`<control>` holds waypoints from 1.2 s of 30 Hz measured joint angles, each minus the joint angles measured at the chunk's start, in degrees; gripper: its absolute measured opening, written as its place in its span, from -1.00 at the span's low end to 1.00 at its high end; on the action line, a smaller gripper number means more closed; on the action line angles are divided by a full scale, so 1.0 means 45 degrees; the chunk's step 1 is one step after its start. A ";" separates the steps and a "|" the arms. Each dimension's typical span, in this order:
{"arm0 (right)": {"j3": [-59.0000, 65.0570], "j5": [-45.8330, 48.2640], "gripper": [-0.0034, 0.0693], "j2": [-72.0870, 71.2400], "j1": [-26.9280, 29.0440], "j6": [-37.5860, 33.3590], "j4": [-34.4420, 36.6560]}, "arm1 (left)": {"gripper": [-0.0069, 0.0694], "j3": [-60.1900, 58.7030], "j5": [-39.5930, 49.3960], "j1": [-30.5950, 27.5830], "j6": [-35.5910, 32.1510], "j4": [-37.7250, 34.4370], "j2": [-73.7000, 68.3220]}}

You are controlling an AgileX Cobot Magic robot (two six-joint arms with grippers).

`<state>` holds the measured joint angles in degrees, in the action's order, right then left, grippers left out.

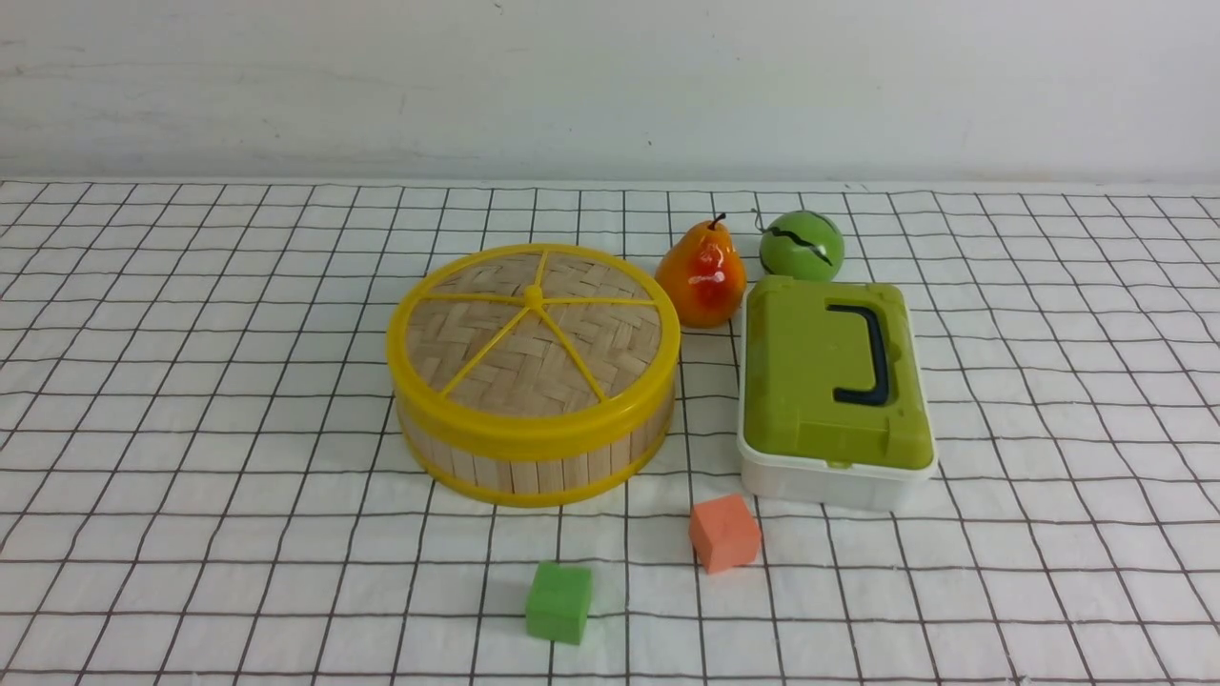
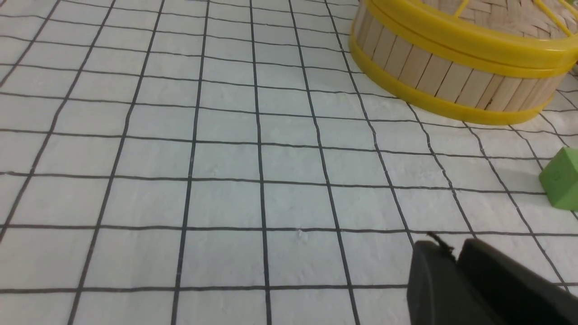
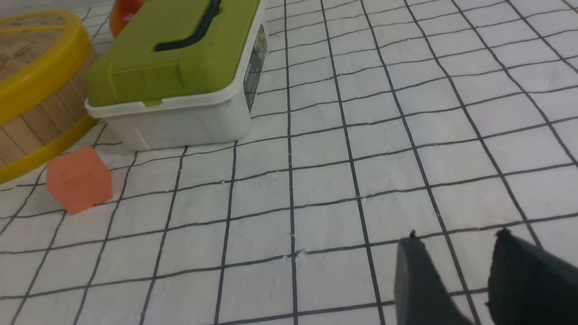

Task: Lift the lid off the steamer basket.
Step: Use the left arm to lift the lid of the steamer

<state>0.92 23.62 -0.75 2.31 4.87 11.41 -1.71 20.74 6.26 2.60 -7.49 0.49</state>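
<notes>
The lid [image 1: 534, 333], a woven-bamboo disc with a yellow rim and thin yellow spokes, sits on the steamer basket [image 1: 534, 457], a round tub of pale wooden slats with yellow rims, at the table's middle. Both show in the left wrist view, lid [image 2: 501, 18] on basket [image 2: 447, 74], and partly in the right wrist view [image 3: 31, 85]. Neither gripper shows in the front view. My left gripper [image 2: 451, 248] is shut and empty over bare cloth, well short of the basket. My right gripper [image 3: 456, 239] is open and empty over bare cloth, off to the right of the green-lidded box.
A white box with a green lid and dark handle [image 1: 834, 381] stands right of the basket. A pear [image 1: 703, 274] and a green ball [image 1: 801, 245] lie behind. An orange cube [image 1: 724, 532] and a green cube [image 1: 559, 600] lie in front. A checked cloth [image 1: 191, 429] covers the table.
</notes>
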 joint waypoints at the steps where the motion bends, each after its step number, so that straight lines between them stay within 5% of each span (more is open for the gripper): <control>1: 0.0000 0.0000 -0.25 0.0000 0.0000 0.0000 0.0000 | -0.63 0.0000 -0.0010 0.0000 0.0000 0.0000 0.0000; 14: 0.0000 0.0000 -0.25 0.0000 0.0000 0.0000 0.0000 | -0.59 0.0000 -0.1332 0.0000 0.0000 0.0000 0.0000; 25: 0.0000 0.0000 -0.25 0.0000 0.0000 0.0000 0.0000 | -0.56 0.0000 -0.9524 0.0000 0.0000 -0.0071 0.0000; 30: 0.0000 0.0000 -0.25 0.0000 0.0000 0.0000 0.0000 | -0.55 0.0052 -1.1471 0.0000 0.1061 -0.0428 0.0000; 34: 0.0000 0.0000 -0.25 0.0000 0.0000 0.0000 0.0000 | -0.61 0.1271 -1.0090 0.0000 0.2168 -0.0183 0.0000; 36: 0.0000 0.0000 -0.25 0.0000 0.0000 0.0000 0.0000 | -0.80 0.3134 -0.7246 0.0000 0.2243 0.0345 -0.0098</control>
<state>0.92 23.62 -0.75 2.31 4.87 11.41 12.40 -11.87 6.26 12.69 -5.94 0.05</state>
